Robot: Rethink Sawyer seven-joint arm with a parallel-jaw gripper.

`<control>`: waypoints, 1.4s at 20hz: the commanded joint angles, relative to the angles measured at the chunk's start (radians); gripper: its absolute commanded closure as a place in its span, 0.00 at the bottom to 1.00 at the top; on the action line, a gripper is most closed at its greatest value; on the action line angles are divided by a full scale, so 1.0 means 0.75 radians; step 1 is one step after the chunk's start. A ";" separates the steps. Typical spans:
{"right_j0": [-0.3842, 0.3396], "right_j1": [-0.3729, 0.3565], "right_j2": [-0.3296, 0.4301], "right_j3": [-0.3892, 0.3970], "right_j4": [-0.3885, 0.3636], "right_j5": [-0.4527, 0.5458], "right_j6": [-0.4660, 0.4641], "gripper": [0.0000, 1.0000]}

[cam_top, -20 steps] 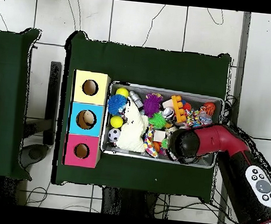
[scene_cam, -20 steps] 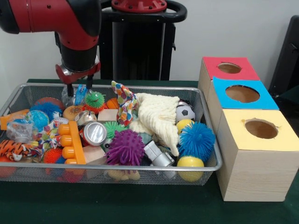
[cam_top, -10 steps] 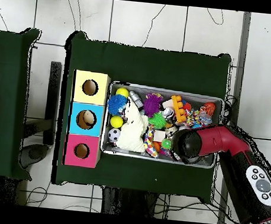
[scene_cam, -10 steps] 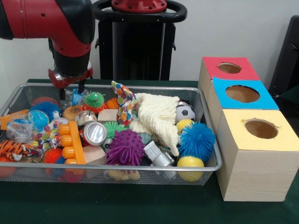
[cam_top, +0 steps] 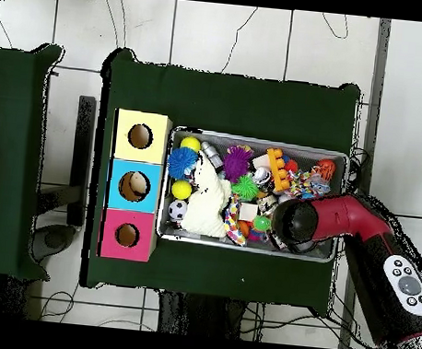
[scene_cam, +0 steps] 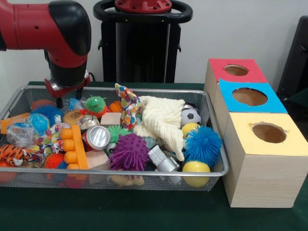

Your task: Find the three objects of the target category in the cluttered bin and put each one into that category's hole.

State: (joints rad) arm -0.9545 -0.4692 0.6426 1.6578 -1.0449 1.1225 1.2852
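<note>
A wire mesh bin (scene_cam: 144, 174) holds a jumble of toys: a purple spiky ball (scene_cam: 129, 152), a blue spiky ball (scene_cam: 202, 143), a yellow ball (scene_cam: 196, 168), a small soccer ball (scene_cam: 190, 116), a silver can (scene_cam: 97, 137), an orange block (scene_cam: 74, 147) and a cream cloth (scene_cam: 162, 120). My gripper (scene_cam: 69, 102) reaches down into the bin's far left corner, beside a green spiky toy (scene_cam: 96, 103) and a clear, blue-tinted item (scene_cam: 75, 104). In the overhead view the arm (cam_top: 295, 224) covers the gripper.
Three wooden boxes stand in a row right of the bin, each with a round hole in its top: red (scene_cam: 219, 67), blue (scene_cam: 228, 89), yellow (scene_cam: 240, 139). A patterned fabric piece (scene_cam: 128, 103) sticks up mid-bin. The bin (cam_top: 255, 137) lies on green cloth.
The arm has shifted left in the front view and dropped lower, carrying the gripper from beside the green spiky toy towards the bin's far left corner. The clear, blue-tinted item has shifted too; most other toys look unmoved.
</note>
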 commanded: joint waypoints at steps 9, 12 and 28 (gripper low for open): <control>-0.008 0.095 -0.018 -0.129 0.040 0.057 -0.449 1.00; -0.009 0.097 -0.012 -0.130 0.048 0.047 -0.442 1.00; -0.050 -0.104 0.062 0.043 0.167 -0.006 -0.359 1.00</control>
State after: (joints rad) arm -0.9577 -0.4599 0.6417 1.6426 -0.9928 1.1350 1.2443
